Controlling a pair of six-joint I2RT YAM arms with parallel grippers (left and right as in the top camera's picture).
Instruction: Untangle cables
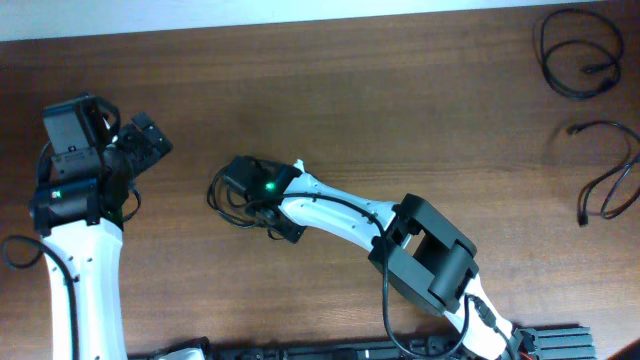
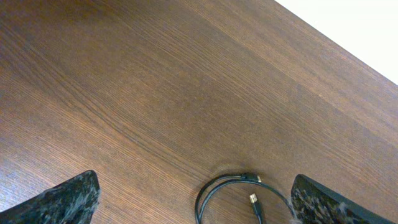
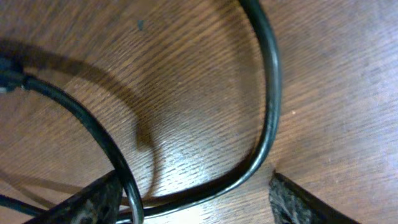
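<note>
While a coiled cable [image 1: 598, 69] and a loose cable [image 1: 607, 180] lie apart at the desk's [image 1: 350, 100] upper right, the third cable [image 1: 213, 192] sits left of centre.
- Item: right pincer [image 1: 232, 185], fingers spread astride that cable's loop, nothing gripped.
- Item: left pincer [image 1: 150, 140], gaping, far left.
- Step, by my reckoning: the last cable. Next it wants closing on one strand.

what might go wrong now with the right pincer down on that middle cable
1. The right pincer is open low over the cable with two strands between its fingers; closing may grab both and tighten the loop.
2. Its fingers look very close to the table, so pushing lower could scrape the wood.
3. The left pincer is open off to the side, holding nothing; a pull may just drag the whole cable.
</note>
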